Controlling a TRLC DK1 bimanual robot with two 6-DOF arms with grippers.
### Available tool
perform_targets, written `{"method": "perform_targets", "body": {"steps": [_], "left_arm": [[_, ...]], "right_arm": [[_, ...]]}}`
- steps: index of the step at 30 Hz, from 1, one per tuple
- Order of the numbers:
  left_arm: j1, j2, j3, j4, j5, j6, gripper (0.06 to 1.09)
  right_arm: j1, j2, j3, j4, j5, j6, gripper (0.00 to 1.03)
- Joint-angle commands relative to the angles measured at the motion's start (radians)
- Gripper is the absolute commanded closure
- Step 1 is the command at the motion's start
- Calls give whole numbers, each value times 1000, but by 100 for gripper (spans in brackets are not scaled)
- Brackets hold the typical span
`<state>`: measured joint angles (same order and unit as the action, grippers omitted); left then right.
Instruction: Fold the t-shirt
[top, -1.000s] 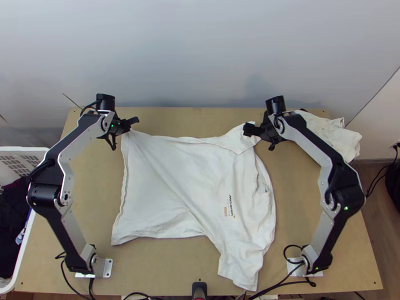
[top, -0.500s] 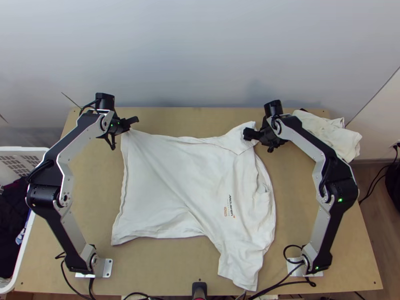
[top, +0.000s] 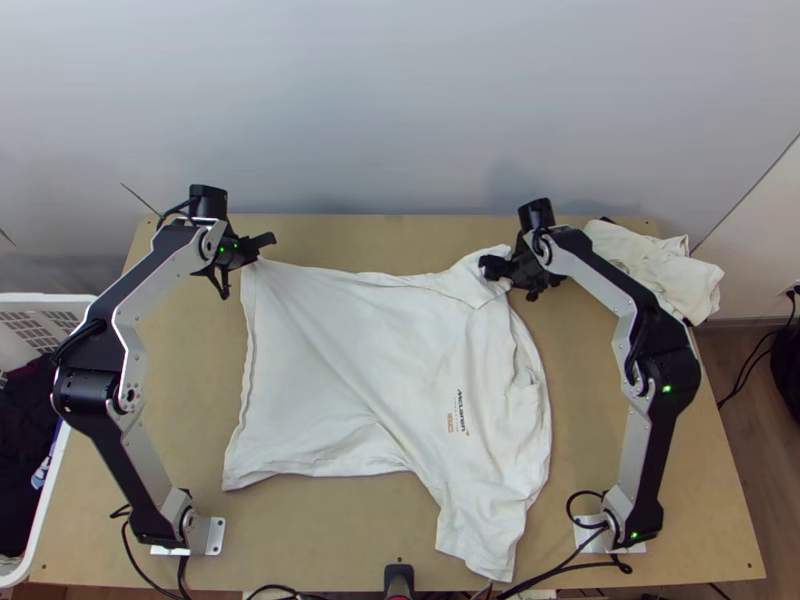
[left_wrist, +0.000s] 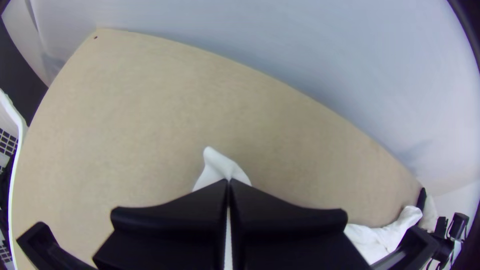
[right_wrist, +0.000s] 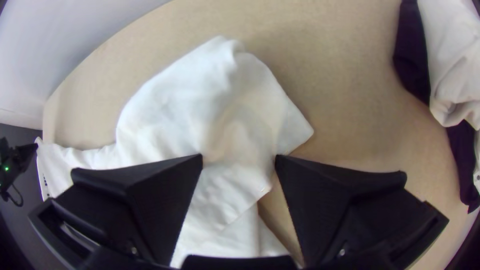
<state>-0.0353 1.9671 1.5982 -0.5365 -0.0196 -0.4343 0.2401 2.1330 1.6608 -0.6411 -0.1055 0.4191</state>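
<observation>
Top view: the left pincer is pinching the t-shirt's corner while the right pincer is closing at its far sleeve

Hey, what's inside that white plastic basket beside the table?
In the white plastic basket lies dark, bunched cloth, with a small pale piece showing. Anything beneath the dark cloth is covered, so I can't tell.

The white t-shirt lies spread flat on the table, wrinkled, with small print near one sleeve
</observation>
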Motion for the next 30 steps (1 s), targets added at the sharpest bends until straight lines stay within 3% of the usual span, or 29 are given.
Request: {"method": "perform_targets", "body": {"steps": [1,4,7,20,23,26,30], "left_arm": [[6,1,0,-11,0,-1,105],[6,1,0,-14,0,-4,105],[6,-1,0,-16,0,-4,105],[18,-8,45,-8,-51,-15,105],[28,6,77,-3,-66,-17,105],[34,26,106,-3,-74,-17,105],[37,56,154,-2,-83,-21,105]], "right_arm": [[7,13,37,-2,0,1,67],[7,24,54,-2,-2,-14,95],[5,25,65,-2,-2,-17,99],[-1,19,254,26,3,-34,99],[1,30,310,27,56,-40,99],[27,21,326,86,201,-115,99],[33,36,370,141,214,-134,100]]}}
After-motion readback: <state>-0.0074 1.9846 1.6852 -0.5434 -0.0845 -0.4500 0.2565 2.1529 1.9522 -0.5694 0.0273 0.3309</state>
